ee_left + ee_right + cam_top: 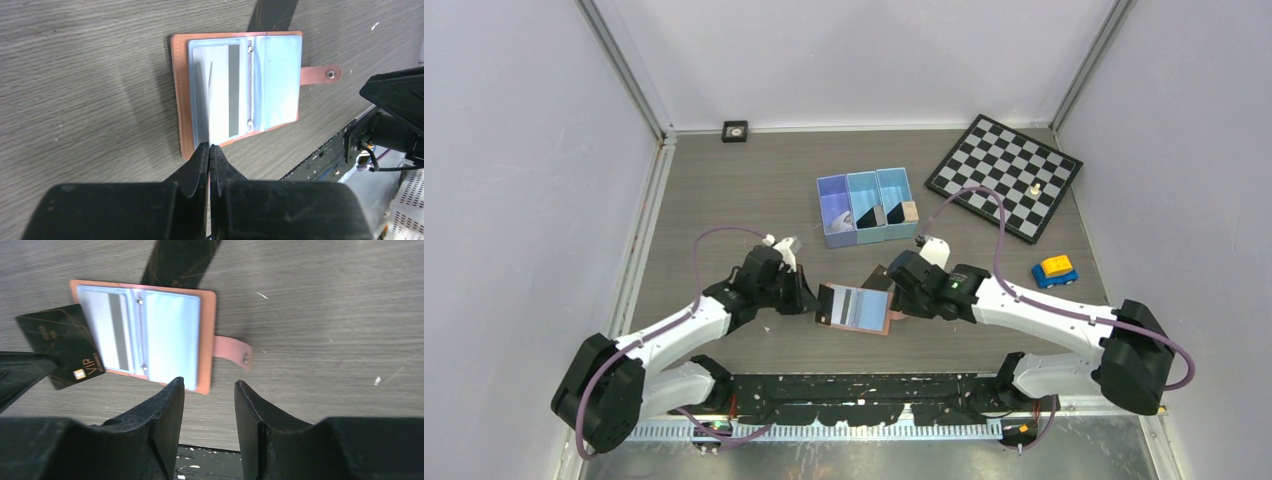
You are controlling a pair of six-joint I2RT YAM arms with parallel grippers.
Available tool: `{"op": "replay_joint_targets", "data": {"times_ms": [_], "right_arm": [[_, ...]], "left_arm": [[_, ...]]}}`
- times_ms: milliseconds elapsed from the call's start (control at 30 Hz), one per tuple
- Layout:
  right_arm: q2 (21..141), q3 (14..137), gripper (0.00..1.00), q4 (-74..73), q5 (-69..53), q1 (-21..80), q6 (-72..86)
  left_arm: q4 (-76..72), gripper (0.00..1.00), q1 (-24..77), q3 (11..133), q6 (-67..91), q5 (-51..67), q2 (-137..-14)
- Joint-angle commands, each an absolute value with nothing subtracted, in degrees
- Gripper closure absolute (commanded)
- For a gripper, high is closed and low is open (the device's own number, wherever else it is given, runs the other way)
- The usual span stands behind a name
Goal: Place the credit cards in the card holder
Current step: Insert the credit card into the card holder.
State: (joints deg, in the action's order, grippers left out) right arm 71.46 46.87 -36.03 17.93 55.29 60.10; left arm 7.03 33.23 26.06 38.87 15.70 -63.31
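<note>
Glossy black and thin, the credit card pinched in the closed left tool looks light, stiff and slippery, and is best held by a short edge so it slides flat into a sleeve. It overlaps one corner of the single card holder, which lies open on the worktop. Beside the snap tab, the right tool hovers open and empty. At least three cards show: this one, a second card under the holder's far edge, and seemingly a third card already pocketed.
</note>
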Motion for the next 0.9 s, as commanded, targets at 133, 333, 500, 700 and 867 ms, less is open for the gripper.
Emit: {"op": "replay_joint_targets", "data": {"times_ms": [133,333,500,700,867], "right_arm": [[70.2,43.3,0.56,-38.2,20.4,55.2,64.6],[74.0,43.6,0.58,-34.1,20.9,55.2,64.0],[77.9,45.4,0.61,-33.5,23.3,55.2,63.5],[80.3,46.0,0.65,-33.5,25.9,55.1,63.5],[81.2,46.5,0.81,-32.9,28.7,54.7,61.6]], "left_arm": [[7.0,1.00,32.9,29.2,40.6,21.6,-64.3],[7.0,1.00,32.9,30.0,40.7,22.1,-65.1],[8.7,1.00,32.9,30.0,40.0,20.6,-63.7],[9.9,1.00,33.0,30.6,39.8,20.9,-63.2],[8.2,1.00,33.0,31.0,41.1,23.7,-64.5]]}}
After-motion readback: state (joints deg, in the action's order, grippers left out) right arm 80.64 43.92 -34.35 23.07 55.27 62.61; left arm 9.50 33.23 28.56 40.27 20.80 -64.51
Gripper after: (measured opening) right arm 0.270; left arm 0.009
